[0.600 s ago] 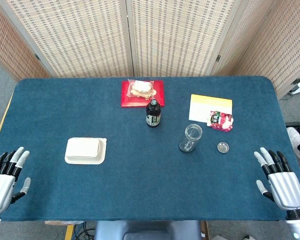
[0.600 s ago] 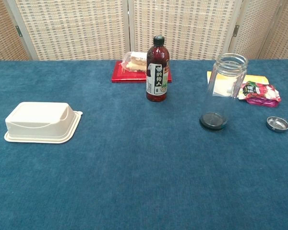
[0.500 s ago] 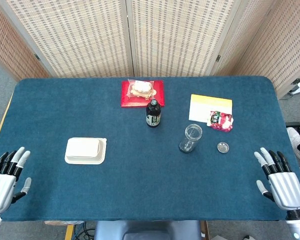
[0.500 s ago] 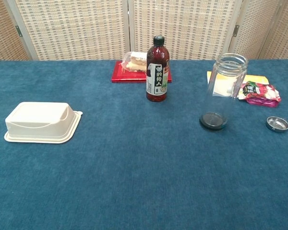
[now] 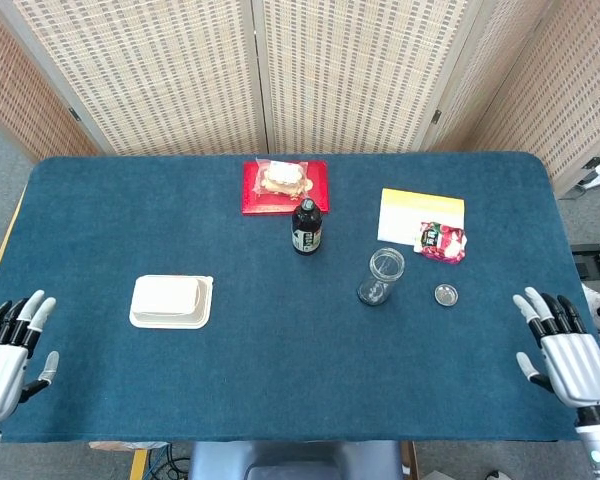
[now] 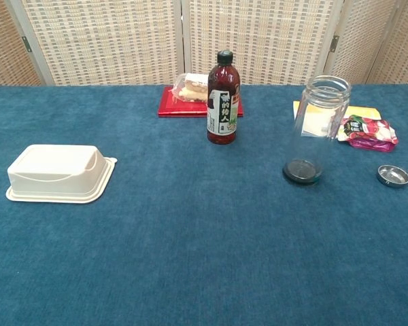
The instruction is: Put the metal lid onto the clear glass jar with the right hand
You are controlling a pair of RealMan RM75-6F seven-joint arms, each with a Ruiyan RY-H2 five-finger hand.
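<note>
Two hands sit at the near corners of the blue table [image 5: 100, 200], both holding nothing. The right hand [image 5: 565, 345] lies with fingers spread and extended, touching no object, well apart from the glass jar [image 5: 382, 276]. The left hand [image 5: 5, 345] is likewise spread and unloaded, far off on the jar's other side. The jar stands upright, mouth uncovered. The metal lid [image 5: 446, 294] lies flat on the cloth just right of the jar, between jar and right hand. A dark bottle [image 5: 306, 227] stands left of the jar and farther back.
</note>
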